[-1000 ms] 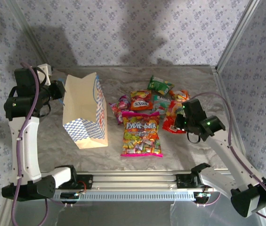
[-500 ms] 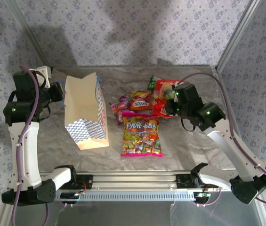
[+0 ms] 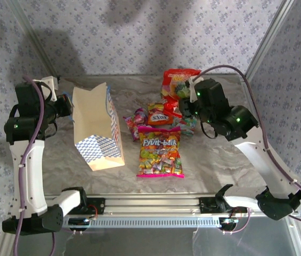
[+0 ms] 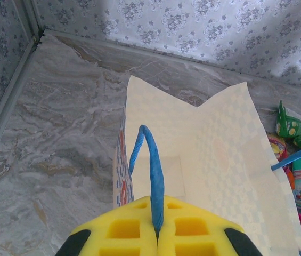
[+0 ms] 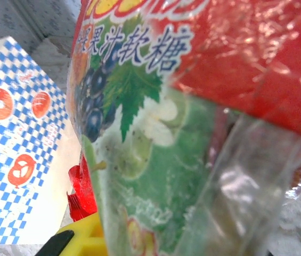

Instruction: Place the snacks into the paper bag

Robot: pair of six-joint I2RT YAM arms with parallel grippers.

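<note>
Left pincer [image 4: 157, 234]: yellow gridded pads pressed together on the blue cord handle [image 4: 153, 176] of the tan kraft paper bag with blue-white checkered print [image 3: 97, 128]. The handle loops up from the bag's rim into the pads.

Surface: grey marbled tabletop [image 3: 219, 160], matte and slightly wrinkled. Grey-blue floral wallpapered walls [image 3: 139, 32] close three sides. An aluminium corner post [image 3: 267, 42] slants up at the right, and a metal rail [image 3: 150, 205] runs along the near edge.

The bag sits at the left of the table, its plain cream panel broad and flat and its checkered end towards the rail. How wide the mouth stands I cannot tell. The margin to the left wall is narrow, and a bare strip separates the bag from the pile.

Centre pile, all glossy and crinkled: small purple packet [image 3: 137, 118], orange rectangular packet [image 3: 159, 113], and large pink multicoloured packet [image 3: 161, 152] lying flat nearest the rail.

Right pincer [image 3: 193, 101]: closed on the red glossy plastic packet with green fruit print [image 3: 179, 82], held up clear of the table above the pile's far end.

Bare tabletop lies right of the pink packet, out to the right wall.
</note>
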